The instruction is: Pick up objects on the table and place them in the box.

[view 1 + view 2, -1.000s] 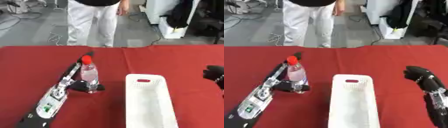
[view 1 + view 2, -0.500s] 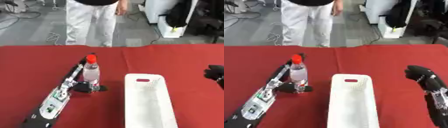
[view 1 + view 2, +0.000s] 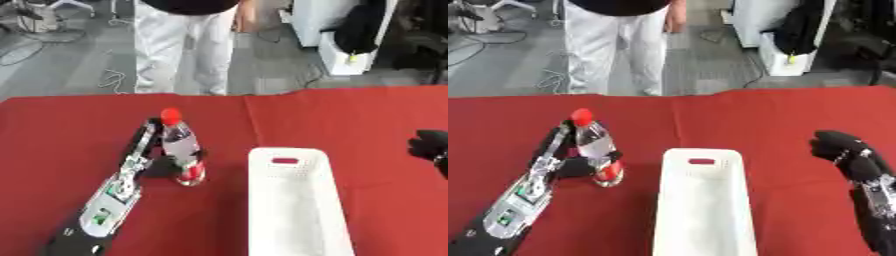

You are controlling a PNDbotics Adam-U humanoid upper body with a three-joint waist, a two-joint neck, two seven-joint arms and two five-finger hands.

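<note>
We are gripping the red-capped bottle (image 3: 594, 148) upright with our left hand (image 3: 568, 159), fingers curled round it, just beside the white box (image 3: 703, 200), right hand (image 3: 843, 152) curling empty over red tablecloth (image 3: 789, 120).

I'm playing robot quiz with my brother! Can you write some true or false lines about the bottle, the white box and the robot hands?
1. The left robot hand is curled round the bottle. True.
2. The bottle has a blue cap. False: its cap is red.
3. The white box already holds the bottle. False: the bottle stands on the red table, left of the box.
4. The right robot hand holds nothing. True.
5. The bottle lies flat. False: it stands nearly upright.
</note>
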